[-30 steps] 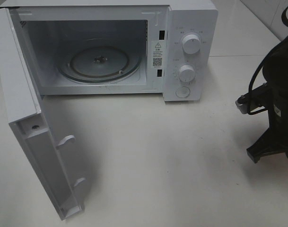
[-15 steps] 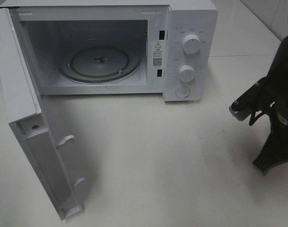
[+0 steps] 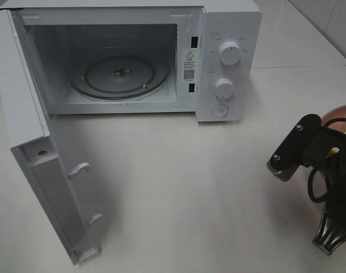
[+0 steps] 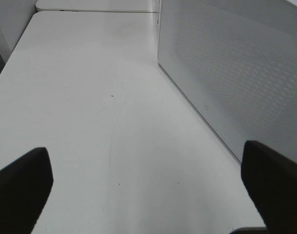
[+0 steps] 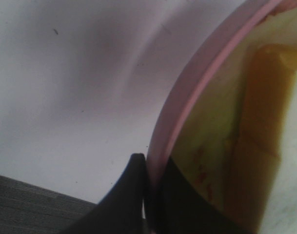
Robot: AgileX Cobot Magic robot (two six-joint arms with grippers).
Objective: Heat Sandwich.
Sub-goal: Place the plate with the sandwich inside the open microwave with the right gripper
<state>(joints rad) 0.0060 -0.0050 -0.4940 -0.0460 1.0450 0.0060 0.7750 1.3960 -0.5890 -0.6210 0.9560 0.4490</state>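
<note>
Currently right gripper (image 5: 149,187) is clamping the pink plate (image 5: 205,74) by its rim, right of the microwave (image 3: 229,25); any tilt risks the sandwich (image 5: 265,102) sliding off. Left gripper (image 4: 148,192) is gaping.

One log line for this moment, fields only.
right gripper: shut on plate rim | left gripper: open, holding nothing | sandwich: on plate | microwave door: open

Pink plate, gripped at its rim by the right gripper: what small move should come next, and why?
Probably carry the pink plate toward the microwave, keeping it level. The right gripper is shut on its rim with the sandwich on it, the door stands open, and the glass turntable is bare.
</note>
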